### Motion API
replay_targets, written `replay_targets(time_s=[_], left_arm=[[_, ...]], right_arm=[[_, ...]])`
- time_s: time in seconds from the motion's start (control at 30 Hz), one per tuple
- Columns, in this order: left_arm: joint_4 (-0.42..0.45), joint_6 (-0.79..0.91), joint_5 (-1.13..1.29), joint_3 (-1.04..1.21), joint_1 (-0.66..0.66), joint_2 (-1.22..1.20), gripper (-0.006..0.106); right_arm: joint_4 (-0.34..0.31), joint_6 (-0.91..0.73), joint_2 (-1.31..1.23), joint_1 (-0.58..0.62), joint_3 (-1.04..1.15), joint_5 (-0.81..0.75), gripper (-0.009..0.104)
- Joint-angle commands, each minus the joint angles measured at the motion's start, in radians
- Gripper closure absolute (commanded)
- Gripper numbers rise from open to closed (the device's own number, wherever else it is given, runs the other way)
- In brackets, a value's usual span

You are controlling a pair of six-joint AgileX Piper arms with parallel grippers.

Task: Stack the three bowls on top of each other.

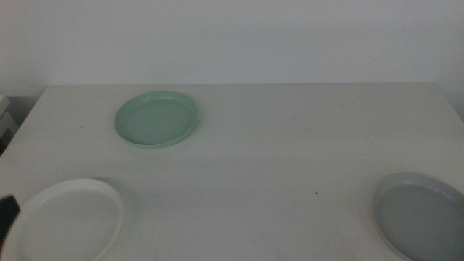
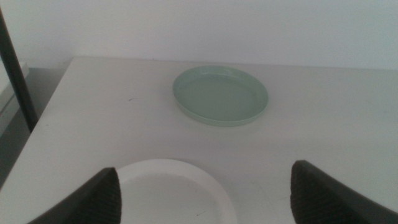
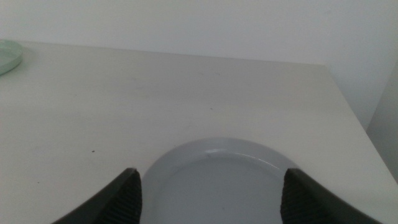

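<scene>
So nothing's stacked yet: the white bowl (image 1: 64, 220) sits near-left on the table (image 1: 290, 159), the grey bowl (image 1: 420, 215) near-right, the mint green bowl (image 1: 156, 118) far-left, with left pincer (image 2: 205, 193) and right pincer (image 3: 208, 199) spread wide, each presumably lined up to grab.

Middle view high over the table (image 1: 275, 181); wrist views low, close, perhaps both catching the green bowl (image 2: 221, 95)
</scene>
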Motion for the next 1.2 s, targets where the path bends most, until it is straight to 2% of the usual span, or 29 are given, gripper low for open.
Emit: replay_targets(time_s=[0.0, 0.33, 0.5, 0.97, 1.17], left_arm=[[0.007, -0.012, -0.002, -0.125, 0.001, 0.095, -0.005], [0.049, -0.012, 0.292, -0.609, 0.001, 0.524, -0.005], [0.052, -0.012, 0.386, -0.760, 0.001, 0.674, -0.005], [0.068, -0.012, 0.388, -0.785, 0.001, 0.915, -0.005], [0.124, -0.012, 0.446, -0.785, 0.001, 1.027, -0.005]], right_arm=[[-0.009, -0.012, -0.027, -0.007, -0.029, -0.078, 0.038], [-0.009, -0.012, -0.027, -0.007, -0.029, -0.078, 0.038], [-0.009, -0.012, -0.027, -0.007, -0.029, -0.078, 0.038], [-0.009, -0.012, -0.027, -0.007, -0.029, -0.078, 0.038], [-0.009, -0.012, -0.027, -0.007, -0.029, -0.078, 0.038]])
